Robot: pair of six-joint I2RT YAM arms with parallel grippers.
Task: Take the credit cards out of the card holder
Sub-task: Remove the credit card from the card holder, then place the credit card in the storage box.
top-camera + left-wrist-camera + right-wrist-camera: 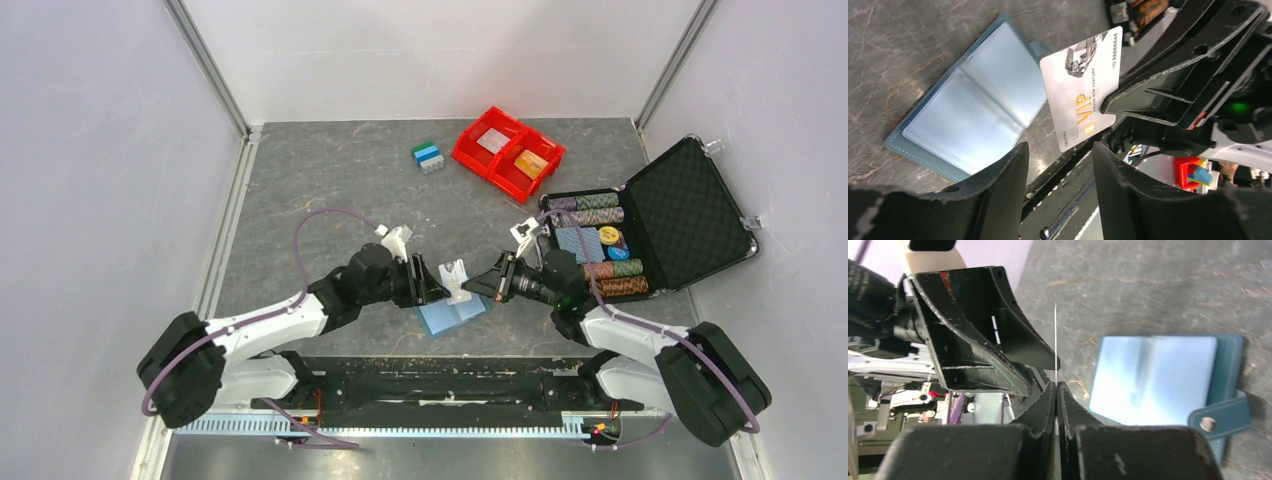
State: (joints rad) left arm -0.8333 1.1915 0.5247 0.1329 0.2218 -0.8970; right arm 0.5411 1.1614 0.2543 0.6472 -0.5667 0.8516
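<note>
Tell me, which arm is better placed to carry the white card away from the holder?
The right arm. The right gripper is shut on the white card, while the left gripper stands open and holds nothing.

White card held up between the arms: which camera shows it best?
Left wrist view: the white card faces it, gold VIP lettering readable. The right wrist view sees only its thin edge; the top view, a small pale shape.

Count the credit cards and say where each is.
3. A white VIP card in the right gripper, beside the card holder; a whitish card and an orange card in separate red bin compartments.
</note>
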